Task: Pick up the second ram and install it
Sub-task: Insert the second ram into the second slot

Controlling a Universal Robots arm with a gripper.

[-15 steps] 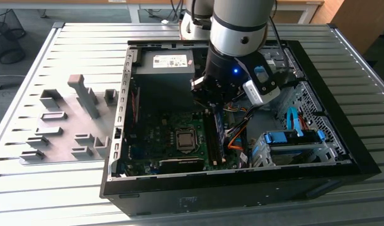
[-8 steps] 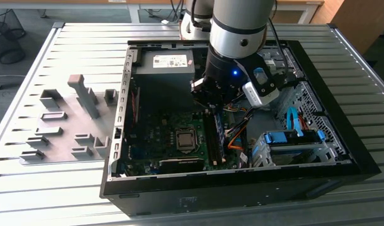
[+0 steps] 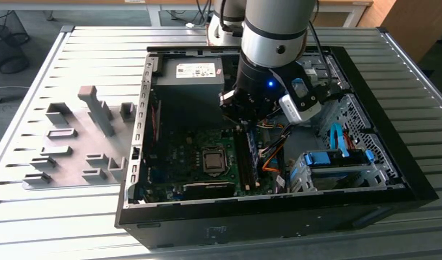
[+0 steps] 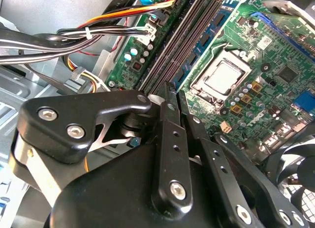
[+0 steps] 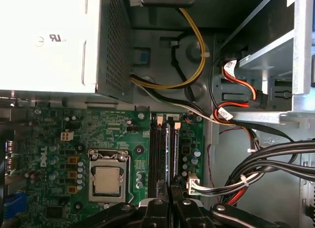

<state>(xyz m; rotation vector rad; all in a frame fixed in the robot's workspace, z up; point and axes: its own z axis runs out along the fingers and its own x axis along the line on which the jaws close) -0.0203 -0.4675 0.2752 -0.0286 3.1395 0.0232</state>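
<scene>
Gripper (image 5: 170,201): lowered inside the open computer case (image 3: 394,179), at the frame centre of the exterior view; fingers drawn close together over the memory slots (image 5: 165,154).
Second ram (image 5: 175,156): held upright in the fingers just over the slots, beside the processor socket (image 5: 108,179).
Power supply (image 3: 192,81): upper centre of the exterior view.
</scene>
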